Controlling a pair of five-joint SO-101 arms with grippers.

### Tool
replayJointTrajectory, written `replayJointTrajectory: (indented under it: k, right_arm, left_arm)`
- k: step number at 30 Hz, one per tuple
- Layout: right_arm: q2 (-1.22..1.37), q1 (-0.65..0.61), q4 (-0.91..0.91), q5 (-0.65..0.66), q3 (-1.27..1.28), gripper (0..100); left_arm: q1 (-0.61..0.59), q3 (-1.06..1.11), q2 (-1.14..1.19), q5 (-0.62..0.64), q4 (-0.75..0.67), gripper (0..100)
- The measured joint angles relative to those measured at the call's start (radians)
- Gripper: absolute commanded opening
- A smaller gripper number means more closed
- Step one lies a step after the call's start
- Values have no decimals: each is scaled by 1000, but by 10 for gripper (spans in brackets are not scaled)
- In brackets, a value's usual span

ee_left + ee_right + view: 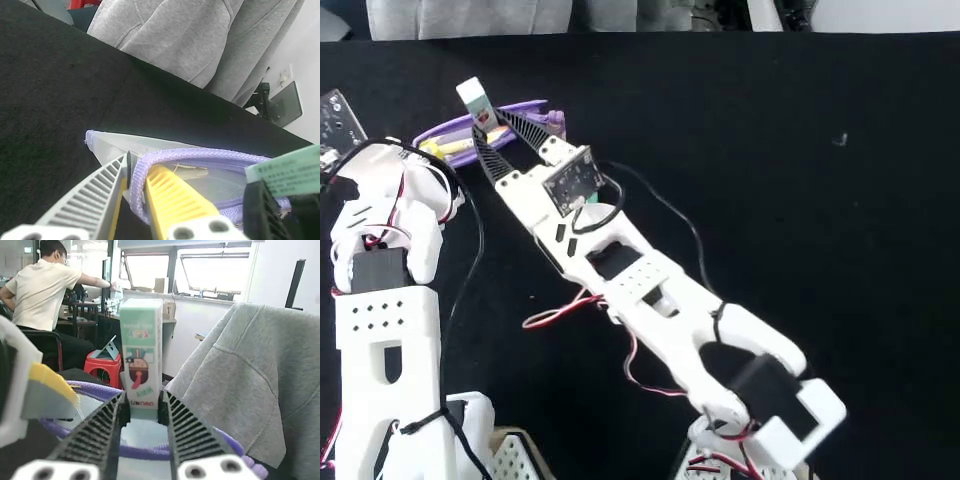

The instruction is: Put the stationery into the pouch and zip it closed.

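Observation:
A translucent pouch (520, 106) with a purple zipper rim lies at the table's far left. My left gripper (442, 150) is shut on its near rim, and the left wrist view shows the grey and yellow fingers (136, 172) pinching the purple edge of the pouch (115, 146). Above the pouch's mouth, my right gripper (488, 118) is shut on a small white-and-green boxed eraser (472, 98). In the right wrist view the black fingers (143, 405) clamp the lower part of the upright eraser (142, 350), with the pouch's purple rim (95, 389) just below.
Black cloth covers the table (770, 150). A grey garment (200, 35) hangs beyond the far edge. Red and white wires (560, 310) trail beside the right arm's base. A small circuit board (335, 115) sits at the far left.

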Motion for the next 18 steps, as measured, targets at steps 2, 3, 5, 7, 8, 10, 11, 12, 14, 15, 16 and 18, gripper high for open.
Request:
replayJointTrajectory:
  k: [2, 3, 5, 7, 8, 10, 11, 12, 14, 15, 16, 18]
  right_arm:
    - [31, 2, -32, 0, 0, 12]
    - [49, 2, -48, 0, 0, 13]
    - [97, 6, -92, -2, -8, 40]
    - [146, 12, -143, -3, -35, 108]
    - [172, 17, -173, -3, -46, 150]
    - [212, 21, -229, -3, -55, 224]
    - [227, 21, -252, -3, -57, 250]
    - [238, 21, -269, -3, -57, 261]
    - [244, 21, -285, -3, -58, 256]
    - [244, 21, -288, -3, -58, 249]
    - [245, 21, -292, -3, -58, 242]
    - [245, 23, -292, -3, -58, 232]
  left_arm:
    - [0, 0, 0, 0, 0, 29]
    - [0, 0, 0, 0, 0, 29]
    - [0, 0, 0, 0, 0, 29]
    - [0, 2, 2, 0, -3, 29]
    - [2, 2, 3, 0, -3, 29]
    - [6, 2, 9, 0, -3, 29]
    - [6, 2, 9, 0, -3, 29]
    - [6, 2, 8, 0, -3, 29]
    - [6, 2, 8, 0, -3, 29]
    - [6, 2, 8, 0, -3, 29]
    - [6, 2, 8, 0, -3, 29]
    - [6, 2, 8, 0, -3, 29]
